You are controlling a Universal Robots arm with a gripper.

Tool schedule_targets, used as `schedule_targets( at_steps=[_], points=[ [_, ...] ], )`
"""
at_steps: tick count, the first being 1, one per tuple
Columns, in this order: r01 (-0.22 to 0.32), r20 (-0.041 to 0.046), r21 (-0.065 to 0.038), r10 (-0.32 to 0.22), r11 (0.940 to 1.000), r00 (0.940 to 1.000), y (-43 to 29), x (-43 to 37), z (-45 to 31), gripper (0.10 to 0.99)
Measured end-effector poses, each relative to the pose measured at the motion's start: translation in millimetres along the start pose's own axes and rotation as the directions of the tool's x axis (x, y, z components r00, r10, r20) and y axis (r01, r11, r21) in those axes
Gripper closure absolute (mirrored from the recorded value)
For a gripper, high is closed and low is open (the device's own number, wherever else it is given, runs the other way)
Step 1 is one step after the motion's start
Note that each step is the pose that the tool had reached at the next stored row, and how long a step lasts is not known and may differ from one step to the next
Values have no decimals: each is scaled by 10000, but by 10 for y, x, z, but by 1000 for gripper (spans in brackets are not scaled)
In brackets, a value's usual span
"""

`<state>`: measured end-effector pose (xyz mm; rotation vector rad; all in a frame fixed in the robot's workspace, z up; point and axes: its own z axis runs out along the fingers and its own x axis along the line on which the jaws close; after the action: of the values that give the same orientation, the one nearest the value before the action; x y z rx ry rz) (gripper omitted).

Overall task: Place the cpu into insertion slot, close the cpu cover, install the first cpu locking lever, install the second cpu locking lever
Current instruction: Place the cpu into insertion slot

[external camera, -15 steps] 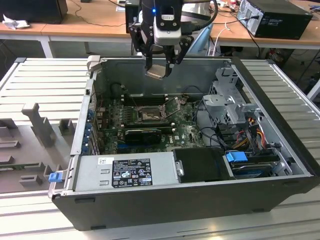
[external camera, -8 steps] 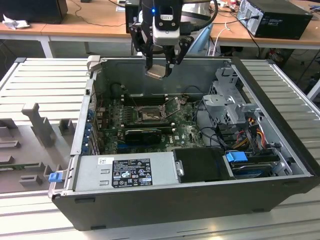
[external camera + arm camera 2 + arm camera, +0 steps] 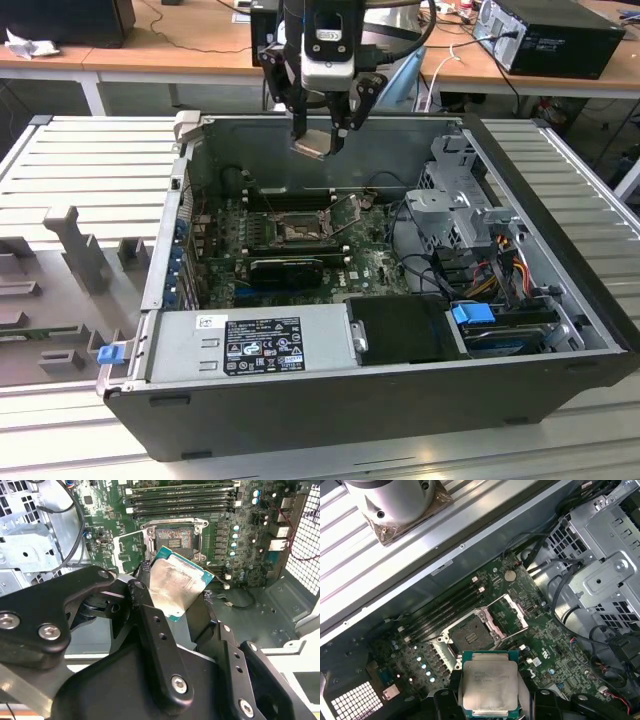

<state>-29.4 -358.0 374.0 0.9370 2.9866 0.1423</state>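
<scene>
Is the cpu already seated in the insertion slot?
No, in the first wrist view the gripper holds the cpu clear of the board, and the insertion slot lies bare.

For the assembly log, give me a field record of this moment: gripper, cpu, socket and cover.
gripper: the gripper is shut on the cpu, above the open computer case
cpu: the cpu has its metal top visible in both wrist views and is not yet in the slot
insertion slot: the insertion slot is empty, on the motherboard
cpu cover: the cpu cover is swung open beside the slot
task state: no step finished
</scene>
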Motion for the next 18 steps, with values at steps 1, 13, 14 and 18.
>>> schedule_targets(
  at_steps=[1,13,14,18],
  points=[
    [-73,6,-1,73,10000,10000,0,0,0,557],
    [-1770,155,-49,1770,9842,9841,0,0,3,557],
    [-1903,166,-54,1904,9817,9816,0,0,4,557],
    [-2213,194,-65,2214,9752,9750,0,0,5,557]
  ],
)
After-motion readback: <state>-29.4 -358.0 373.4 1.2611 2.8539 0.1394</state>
